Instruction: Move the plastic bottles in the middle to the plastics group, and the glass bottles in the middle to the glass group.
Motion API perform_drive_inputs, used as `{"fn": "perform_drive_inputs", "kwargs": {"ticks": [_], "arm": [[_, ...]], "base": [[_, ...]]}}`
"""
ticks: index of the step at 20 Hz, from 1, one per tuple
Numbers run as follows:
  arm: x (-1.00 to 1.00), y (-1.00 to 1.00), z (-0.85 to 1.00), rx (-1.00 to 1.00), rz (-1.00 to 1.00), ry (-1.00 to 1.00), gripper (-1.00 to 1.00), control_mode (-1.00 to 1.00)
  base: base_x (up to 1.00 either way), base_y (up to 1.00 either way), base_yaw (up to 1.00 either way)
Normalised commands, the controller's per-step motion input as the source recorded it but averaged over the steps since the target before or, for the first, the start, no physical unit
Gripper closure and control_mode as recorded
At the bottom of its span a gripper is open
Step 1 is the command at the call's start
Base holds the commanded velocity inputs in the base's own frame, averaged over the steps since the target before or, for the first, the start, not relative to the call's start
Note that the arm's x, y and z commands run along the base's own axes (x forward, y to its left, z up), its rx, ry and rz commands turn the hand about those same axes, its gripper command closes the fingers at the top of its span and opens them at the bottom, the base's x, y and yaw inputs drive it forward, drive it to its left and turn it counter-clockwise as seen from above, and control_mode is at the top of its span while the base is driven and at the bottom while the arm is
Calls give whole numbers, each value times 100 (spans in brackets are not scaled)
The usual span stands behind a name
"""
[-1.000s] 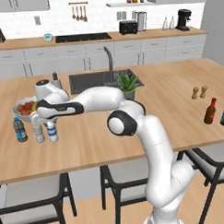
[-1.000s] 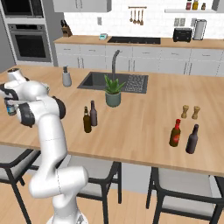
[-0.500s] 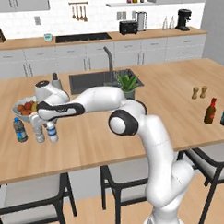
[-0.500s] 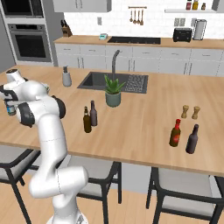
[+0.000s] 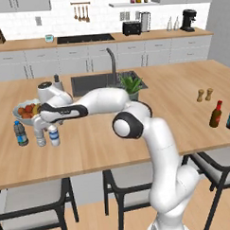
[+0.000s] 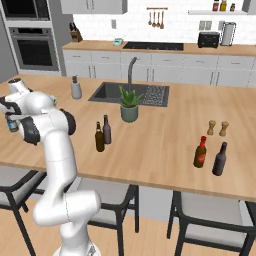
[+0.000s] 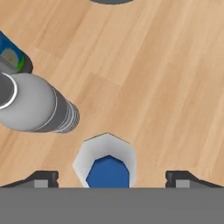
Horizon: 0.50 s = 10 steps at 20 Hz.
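Gripper is hanging w/ jaws spread wide, holding nothing, over the water bottle, which is standing on the wooden island counter beside the plastics group. Sink, white cabinets are sitting behind.

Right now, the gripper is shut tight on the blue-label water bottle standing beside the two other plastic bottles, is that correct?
Not quite. The gripper is open: in the hand view its fingertips stand well apart on both sides of the blue-label water bottle, not touching it. The bottle does stand beside the two other plastic bottles, as the left base view shows.
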Motion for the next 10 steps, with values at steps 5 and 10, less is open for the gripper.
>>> {"fn": "perform_drive_inputs", "kwargs": {"ticks": [5,10], "arm": [[-18,-21,37,5,0,-10,-100,-100],[-59,-34,46,7,0,-20,-100,-100]], "base": [[0,0,0],[0,0,0]]}}
